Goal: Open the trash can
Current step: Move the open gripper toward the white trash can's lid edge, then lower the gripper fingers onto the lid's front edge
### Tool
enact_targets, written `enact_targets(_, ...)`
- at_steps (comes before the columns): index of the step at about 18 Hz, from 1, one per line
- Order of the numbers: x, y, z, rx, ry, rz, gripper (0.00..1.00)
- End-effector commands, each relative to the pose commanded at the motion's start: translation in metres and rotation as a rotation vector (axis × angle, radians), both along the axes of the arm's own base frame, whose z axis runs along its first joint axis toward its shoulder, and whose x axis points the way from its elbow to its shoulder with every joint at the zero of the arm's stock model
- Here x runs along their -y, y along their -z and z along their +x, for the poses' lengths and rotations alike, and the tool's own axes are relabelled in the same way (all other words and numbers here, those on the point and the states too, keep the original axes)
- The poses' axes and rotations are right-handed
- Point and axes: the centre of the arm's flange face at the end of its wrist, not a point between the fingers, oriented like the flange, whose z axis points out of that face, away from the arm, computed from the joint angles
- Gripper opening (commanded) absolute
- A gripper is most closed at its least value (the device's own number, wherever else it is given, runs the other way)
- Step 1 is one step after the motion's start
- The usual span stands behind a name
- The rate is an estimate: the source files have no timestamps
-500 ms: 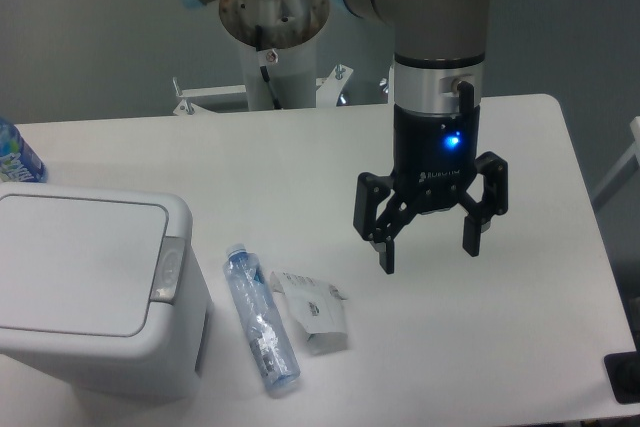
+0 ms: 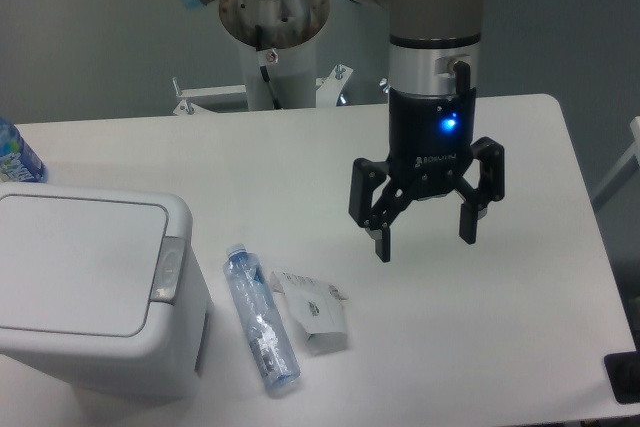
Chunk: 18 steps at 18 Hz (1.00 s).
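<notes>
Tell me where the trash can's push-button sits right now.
The grey push-button sits on the right edge of the closed lid of the trash can, at the table's front left, just left of the flattened clear bottle.

You have one fixed view, set high at the front of the desk [image 2: 300, 157] and tilted down toward the arm's base column [image 2: 272, 37] and the grey wall behind. It sits fairly near: the trash can [image 2: 95, 292] is cut off at the left edge, and the tool [image 2: 424, 229] hangs mid-frame.
</notes>
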Motion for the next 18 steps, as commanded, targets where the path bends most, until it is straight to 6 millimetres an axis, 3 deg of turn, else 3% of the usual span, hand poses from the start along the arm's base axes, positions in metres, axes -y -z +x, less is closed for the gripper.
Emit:
enact_targets(7,-0.047,0.028,0.074,0.116,0.008,-0.007,1.0)
enact_targets(10,-0.055,0.048,0.092,0.151,0.02,-0.033,1.0)
enact_targets(18,-0.068,0.052,0.125,0.159,0.07,-0.042,1.0)
